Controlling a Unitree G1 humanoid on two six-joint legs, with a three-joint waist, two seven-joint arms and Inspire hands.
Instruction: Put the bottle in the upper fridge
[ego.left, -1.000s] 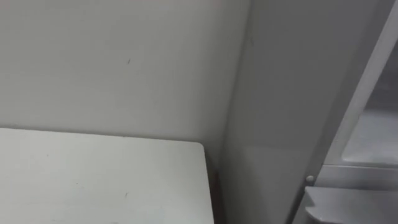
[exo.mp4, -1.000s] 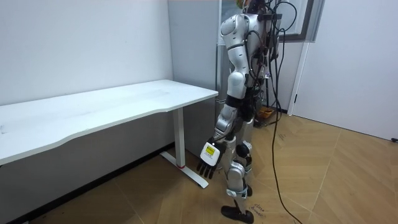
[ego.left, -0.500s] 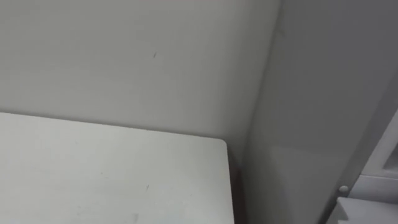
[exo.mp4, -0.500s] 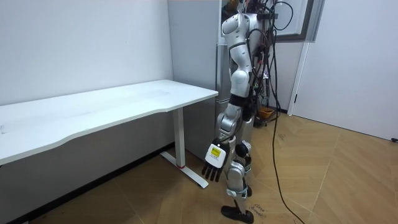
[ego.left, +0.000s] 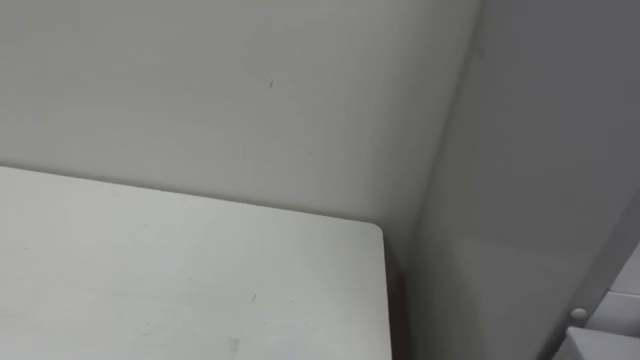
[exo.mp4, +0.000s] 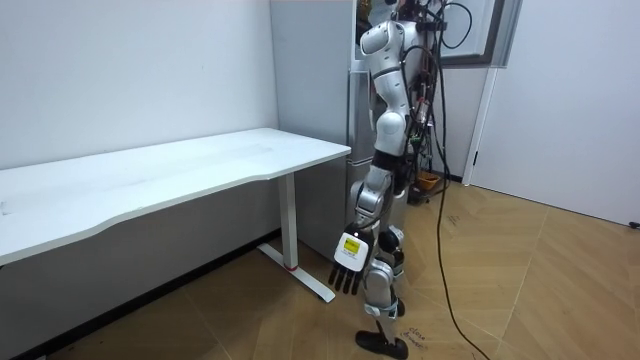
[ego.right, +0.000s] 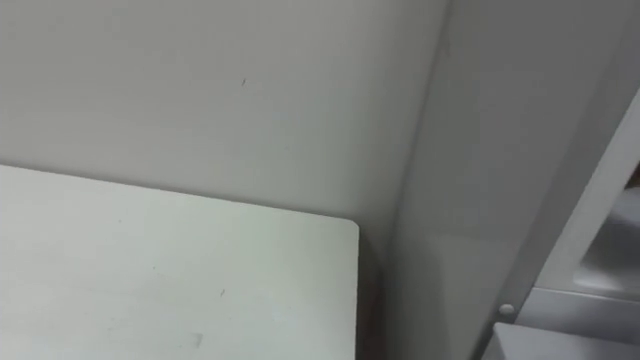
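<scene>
I stand close to the tall grey fridge (exo.mp4: 310, 90), at the end of the white table (exo.mp4: 200, 165). In the eye views the fridge's grey side panel (ego.left: 530, 190) rises on the right, and a strip of its open front with a pale shelf edge (ego.right: 590, 270) shows at the far right. My left hand (exo.mp4: 346, 268) hangs low beside my leg with straight fingers and holds nothing.
The white table's far corner (ego.left: 360, 240) meets the white wall (ego.left: 230, 90), with a narrow dark gap (ego.left: 397, 300) between table and fridge. A white door (exo.mp4: 560, 100) and wooden floor (exo.mp4: 520, 290) lie on the room view's right.
The eye view has swung left: the table corner and fridge panel slid to the right and the fridge opening nearly left the picture. My left hand swung a little to the room view's right.
</scene>
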